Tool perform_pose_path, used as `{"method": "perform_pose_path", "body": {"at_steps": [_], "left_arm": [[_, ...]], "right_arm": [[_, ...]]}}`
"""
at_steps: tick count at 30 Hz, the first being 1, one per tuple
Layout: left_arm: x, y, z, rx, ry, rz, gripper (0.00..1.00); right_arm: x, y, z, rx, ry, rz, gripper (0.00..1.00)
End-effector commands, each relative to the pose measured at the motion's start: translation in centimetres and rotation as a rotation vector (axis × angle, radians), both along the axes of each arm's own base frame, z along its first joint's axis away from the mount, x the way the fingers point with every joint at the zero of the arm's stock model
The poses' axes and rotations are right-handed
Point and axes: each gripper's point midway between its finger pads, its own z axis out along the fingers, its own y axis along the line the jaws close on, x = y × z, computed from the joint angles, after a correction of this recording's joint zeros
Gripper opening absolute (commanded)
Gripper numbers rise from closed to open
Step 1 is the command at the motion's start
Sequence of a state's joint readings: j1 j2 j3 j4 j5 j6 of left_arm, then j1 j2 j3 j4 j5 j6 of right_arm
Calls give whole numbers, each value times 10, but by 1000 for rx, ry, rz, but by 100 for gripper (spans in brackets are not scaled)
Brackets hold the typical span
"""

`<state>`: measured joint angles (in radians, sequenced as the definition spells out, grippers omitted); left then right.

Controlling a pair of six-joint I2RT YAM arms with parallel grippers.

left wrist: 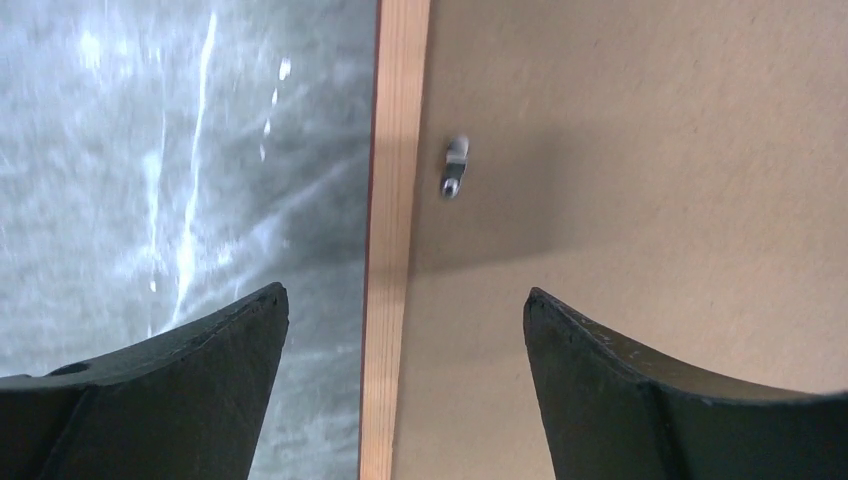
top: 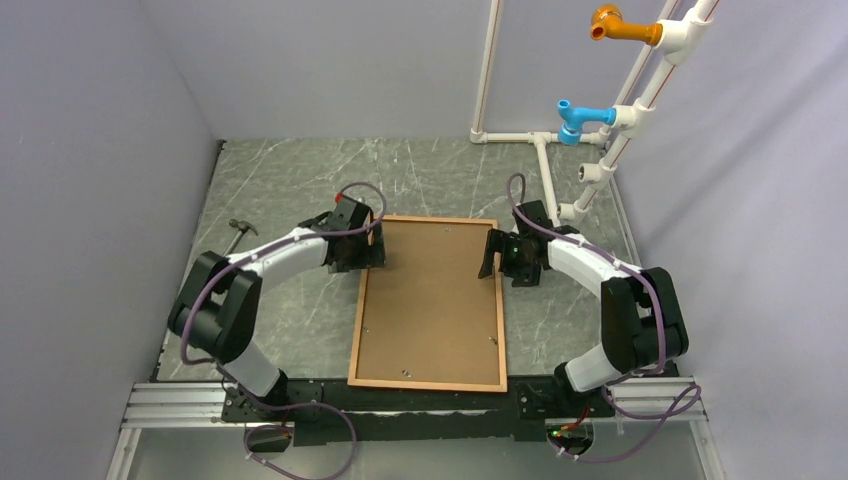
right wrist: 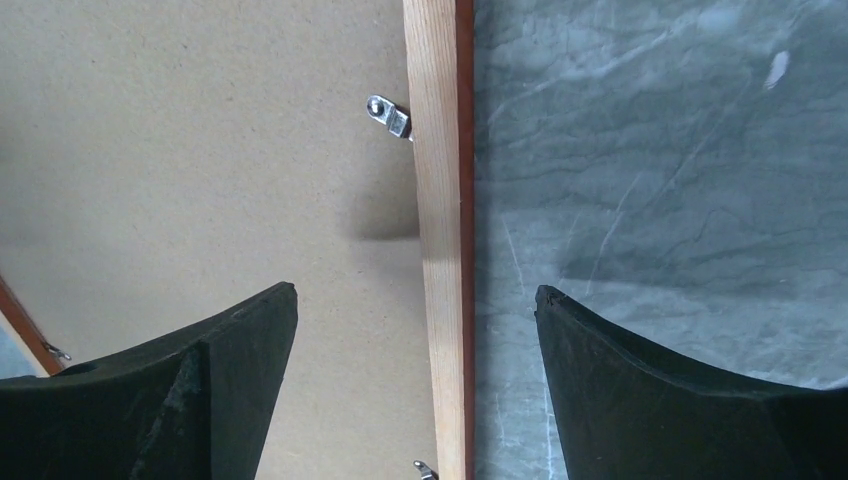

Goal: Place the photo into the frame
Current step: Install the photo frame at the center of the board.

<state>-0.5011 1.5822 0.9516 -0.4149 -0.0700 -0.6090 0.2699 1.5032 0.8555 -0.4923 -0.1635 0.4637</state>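
The frame [top: 358, 310] lies back side up in the middle of the table, and the brown backing board [top: 430, 295] fills it. The photo is hidden; no print shows in any view. My left gripper [top: 368, 245] is open and straddles the frame's left rail near the far corner. The left wrist view shows that gripper [left wrist: 406, 292] over the rail [left wrist: 395, 150], the board [left wrist: 640, 150] and a metal clip [left wrist: 455, 168]. My right gripper [top: 492, 255] is open and straddles the right rail. The right wrist view shows it [right wrist: 416, 290] over the rail [right wrist: 435, 200], the board [right wrist: 200, 150] and a clip [right wrist: 388, 112].
A small hammer [top: 238, 232] lies on the table left of the left arm. White pipework [top: 545, 165] with a blue fitting [top: 575, 115] and an orange fitting [top: 610, 22] stands at the back right. Grey walls close in the left, back and right sides.
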Motion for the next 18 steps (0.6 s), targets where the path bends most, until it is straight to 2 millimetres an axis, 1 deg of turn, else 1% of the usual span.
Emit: {"method": "perform_pose_path", "body": {"at_steps": [1,2,6,13,14,17,18], "left_arm": [[28,-3,6,37,-26,-41,89],[33,-3,2,48,-19,-43,89],[47,-5,-5,83,-4,-57,85],[57,0,-21,137,20,-53,75],[57,0,-24,141,26,-54,72],[56,1,-32,156,41,-57,53],[55,2,-34,162,48,-60,43]], "right_arm": [[4,9,10,66,-51,3,90],[3,9,9,69,-48,4,90],[0,8,5,63,-40,2,90],[-1,7,4,59,-38,8,90],[-1,8,4,62,-38,10,90],[-2,7,3,59,-37,10,90],[-2,7,2,58,-35,10,90]]}}
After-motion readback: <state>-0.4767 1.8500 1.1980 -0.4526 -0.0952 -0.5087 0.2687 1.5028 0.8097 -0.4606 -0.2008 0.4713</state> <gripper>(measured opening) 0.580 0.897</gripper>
